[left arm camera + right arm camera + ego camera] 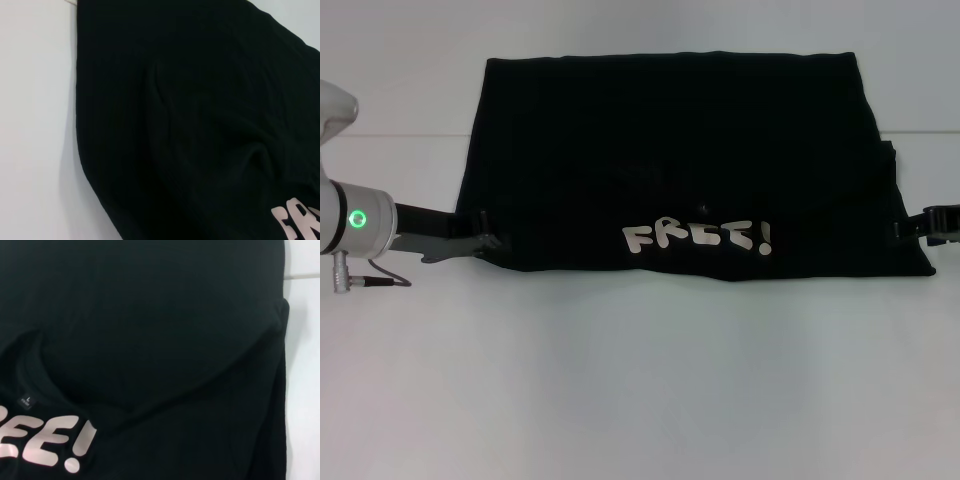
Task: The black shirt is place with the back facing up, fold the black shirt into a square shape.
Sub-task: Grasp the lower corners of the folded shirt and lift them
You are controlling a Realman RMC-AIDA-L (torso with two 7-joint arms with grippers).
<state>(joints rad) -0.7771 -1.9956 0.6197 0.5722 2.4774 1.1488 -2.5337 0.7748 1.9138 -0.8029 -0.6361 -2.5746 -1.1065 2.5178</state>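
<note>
Two hands flank the black shirt (680, 170), folded wide on the white bench (640, 380): left hand (485, 240) and right hand (920, 226) at its near corners; grip state cannot be determined.

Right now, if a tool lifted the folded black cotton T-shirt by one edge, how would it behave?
The black cotton T-shirt with whitish "FREE!" lettering would probably drape and sag, since soft creases run across it. Its folded layers would likely slide apart, as an under-layer already peeks out along one side edge. It lies flat on the white table, so rolling or tipping seems unlikely.
</note>
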